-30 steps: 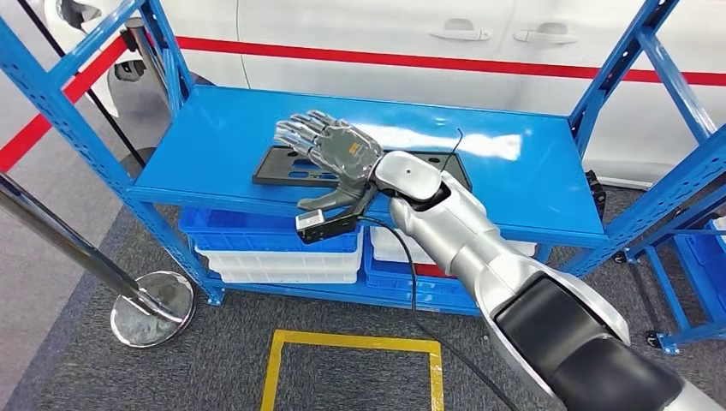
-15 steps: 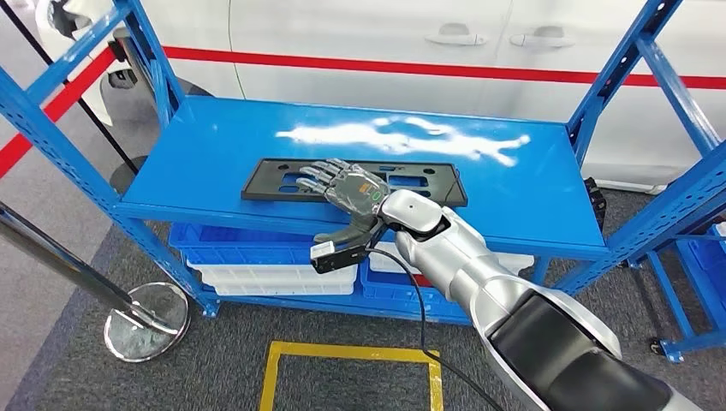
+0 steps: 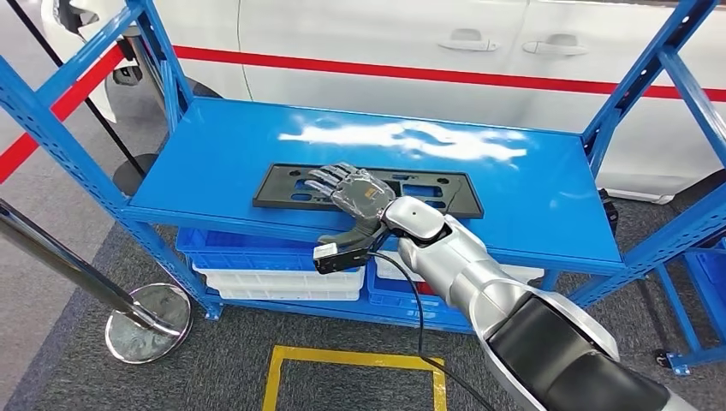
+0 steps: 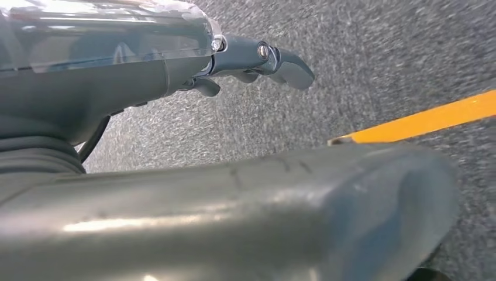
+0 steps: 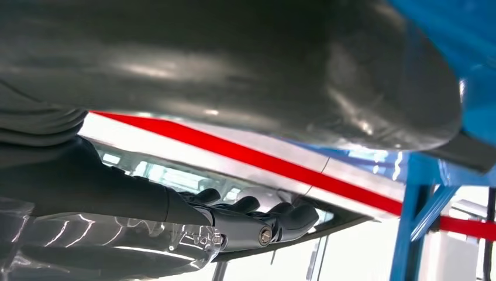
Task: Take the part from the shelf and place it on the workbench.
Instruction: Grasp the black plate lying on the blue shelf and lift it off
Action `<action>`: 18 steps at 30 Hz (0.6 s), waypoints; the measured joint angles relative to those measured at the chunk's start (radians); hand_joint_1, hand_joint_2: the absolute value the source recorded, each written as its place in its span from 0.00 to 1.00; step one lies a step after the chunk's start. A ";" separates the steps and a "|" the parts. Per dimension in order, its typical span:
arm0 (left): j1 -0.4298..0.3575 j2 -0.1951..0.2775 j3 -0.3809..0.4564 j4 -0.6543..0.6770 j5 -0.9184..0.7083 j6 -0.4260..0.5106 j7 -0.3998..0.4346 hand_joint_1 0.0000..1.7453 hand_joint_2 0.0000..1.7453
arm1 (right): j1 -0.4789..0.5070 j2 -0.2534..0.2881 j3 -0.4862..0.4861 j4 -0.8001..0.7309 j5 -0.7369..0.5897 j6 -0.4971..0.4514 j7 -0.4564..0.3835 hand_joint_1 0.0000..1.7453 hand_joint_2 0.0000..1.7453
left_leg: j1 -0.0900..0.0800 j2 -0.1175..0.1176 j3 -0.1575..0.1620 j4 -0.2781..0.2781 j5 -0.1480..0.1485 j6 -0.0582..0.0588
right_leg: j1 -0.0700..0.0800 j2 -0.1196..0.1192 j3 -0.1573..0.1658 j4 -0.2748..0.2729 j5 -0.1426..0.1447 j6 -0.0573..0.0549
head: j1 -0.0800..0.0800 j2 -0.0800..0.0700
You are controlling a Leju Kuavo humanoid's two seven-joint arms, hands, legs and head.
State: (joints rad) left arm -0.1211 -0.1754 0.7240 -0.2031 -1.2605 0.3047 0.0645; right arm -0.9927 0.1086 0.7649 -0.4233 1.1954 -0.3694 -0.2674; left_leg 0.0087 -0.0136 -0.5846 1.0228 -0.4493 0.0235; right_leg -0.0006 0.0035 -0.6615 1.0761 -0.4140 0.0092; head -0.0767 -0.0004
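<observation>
A flat black part point(image 3: 428, 190) with several cut-outs lies near the front of the blue shelf point(image 3: 214, 154). My right hand point(image 3: 355, 193) is over its middle, fingers point(image 3: 330, 178) spread in the air above it and the thumb point(image 3: 342, 233) hanging in front of the shelf's front edge. Nothing is gripped. In the right wrist view the dark fingers point(image 5: 263, 222) stretch forward beneath the thick thumb point(image 5: 234, 70). My left hand point(image 4: 175, 64) hangs over the grey carpet, holding nothing, its fingers point(image 4: 281, 61) loosely extended.
Blue and white bins point(image 3: 274, 265) fill the level under the shelf. Blue uprights point(image 3: 60, 94) frame both ends. A chrome stanchion base point(image 3: 145, 321) stands on the left floor, a yellow floor outline point(image 3: 351, 368) lies in front, and a white car point(image 3: 385, 43) is behind.
My right hand came down towards the part and is still in the air, coming down, with the thumb before the shelf edge. The camera shifted slightly.
</observation>
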 joint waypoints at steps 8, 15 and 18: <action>0.002 0.000 0.000 0.001 0.000 0.000 -0.002 0.00 0.00 | -0.006 0.014 0.000 0.014 0.030 0.024 0.059 0.00 1.00 | 0.002 0.005 -0.056 0.137 -0.086 -0.035 | 0.002 -0.002 0.055 -0.083 0.001 -0.035 | 0.000 0.000; 0.007 0.002 0.001 0.001 -0.002 0.000 -0.002 0.00 0.00 | 0.000 0.018 0.004 0.033 0.071 0.047 0.101 0.00 1.00 | 0.002 0.007 -0.061 0.068 0.014 -0.035 | 0.007 0.000 0.069 -0.063 -0.028 -0.033 | 0.000 0.000; 0.006 0.002 0.001 0.001 -0.006 0.001 -0.002 0.00 0.00 | -0.002 0.019 0.014 0.040 0.114 0.066 0.148 0.00 1.00 | -0.003 0.005 -0.034 0.008 0.021 -0.022 | 0.011 0.001 0.065 -0.057 -0.035 -0.021 | 0.000 0.000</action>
State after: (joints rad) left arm -0.1151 -0.1736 0.7253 -0.2026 -1.2664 0.3053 0.0622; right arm -0.9948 0.1274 0.7784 -0.3830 1.3093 -0.3035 -0.1198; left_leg 0.0061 -0.0081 -0.6188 1.0311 -0.4280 0.0016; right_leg 0.0106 0.0041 -0.5970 1.0194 -0.4486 -0.0119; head -0.0769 -0.0004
